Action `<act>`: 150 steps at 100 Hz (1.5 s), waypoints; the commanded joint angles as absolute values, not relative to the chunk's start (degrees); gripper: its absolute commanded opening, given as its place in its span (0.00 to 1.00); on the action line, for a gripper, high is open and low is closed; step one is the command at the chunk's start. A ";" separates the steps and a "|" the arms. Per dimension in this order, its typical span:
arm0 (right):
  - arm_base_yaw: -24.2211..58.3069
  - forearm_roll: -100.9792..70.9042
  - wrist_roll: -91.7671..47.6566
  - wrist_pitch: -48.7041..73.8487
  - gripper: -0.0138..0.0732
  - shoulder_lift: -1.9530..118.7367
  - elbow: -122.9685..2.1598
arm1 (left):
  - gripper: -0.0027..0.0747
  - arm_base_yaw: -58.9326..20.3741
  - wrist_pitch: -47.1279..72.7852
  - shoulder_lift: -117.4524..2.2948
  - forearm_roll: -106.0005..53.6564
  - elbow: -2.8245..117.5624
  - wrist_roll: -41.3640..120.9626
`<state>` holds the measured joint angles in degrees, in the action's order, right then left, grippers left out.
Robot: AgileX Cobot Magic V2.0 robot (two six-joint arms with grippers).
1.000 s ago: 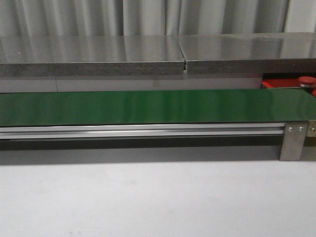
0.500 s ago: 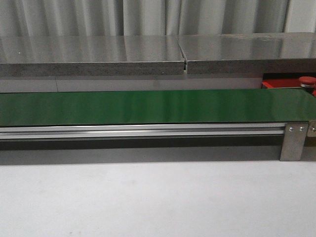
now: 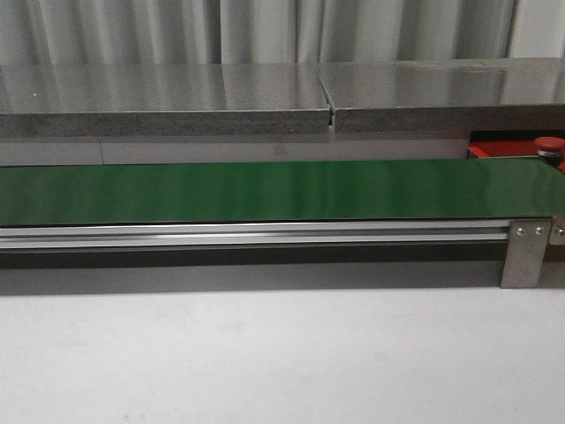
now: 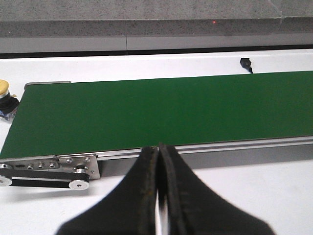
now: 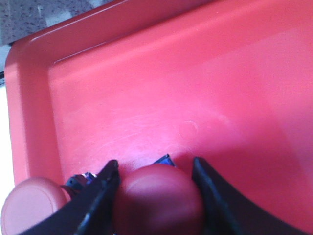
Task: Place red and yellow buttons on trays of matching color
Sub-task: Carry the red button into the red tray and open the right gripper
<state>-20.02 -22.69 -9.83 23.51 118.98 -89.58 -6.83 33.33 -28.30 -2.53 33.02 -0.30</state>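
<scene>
Nothing shifted on glossy green belt (image 3: pixel 265 190). Right pincer (image 5: pixel 155 196) pinching domed red button (image 5: pixel 159 200) over smooth red tray (image 5: pixel 195 98), beside another button (image 5: pixel 32 205). Left pincer (image 4: pixel 159 196) pressed together.

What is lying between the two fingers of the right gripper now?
In the right wrist view, a red button sits between the right gripper's fingers, over the red tray. A second red button lies beside them.

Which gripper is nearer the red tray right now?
Right. The right gripper is over the red tray, jaws around a red button. The left gripper sits shut by the green belt; no red tray shows in its view.
</scene>
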 commanded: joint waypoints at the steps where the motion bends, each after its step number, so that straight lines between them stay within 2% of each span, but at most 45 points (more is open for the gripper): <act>1: -20.37 -23.39 -9.98 19.81 0.41 115.69 -91.57 | 0.01 -7.26 29.13 -28.53 -3.05 34.53 -0.86; 12: -20.37 -23.39 -9.98 19.49 0.47 115.74 -91.57 | 0.01 -7.26 29.13 -28.53 -3.05 34.53 -0.86; 24: -20.37 -23.68 -9.98 19.37 0.69 115.74 -91.57 | 0.01 -7.26 29.13 -28.53 -3.05 34.53 -0.86; 31: -20.37 -23.82 -9.98 19.43 0.77 115.74 -91.57 | 0.01 -7.26 29.13 -28.53 -3.05 34.53 -0.86; 77: -20.37 -23.49 -10.92 20.94 0.76 112.89 -91.52 | 0.01 -7.26 29.13 -28.53 -3.05 34.53 -0.86; 84: -20.17 -22.69 -12.07 22.56 0.71 111.63 -91.52 | 0.01 -7.26 29.13 -28.53 -3.05 34.53 -0.86; 91: -19.80 -21.64 -13.17 25.50 0.61 110.22 -91.46 | 0.01 -7.26 29.13 -28.53 -3.05 34.53 -0.86; 105: -18.25 -16.08 -13.60 29.86 0.29 107.38 -91.12 | 0.01 -7.26 29.13 -28.53 -3.05 34.53 -0.86; 117: -15.75 -11.40 -13.60 30.16 0.07 104.59 -89.57 | 0.01 -7.26 29.13 -28.53 -3.05 34.53 -0.86; 150: -8.75 -5.72 -13.60 28.97 0.08 94.45 -81.07 | 0.01 -7.26 29.13 -28.53 -3.05 34.53 -0.86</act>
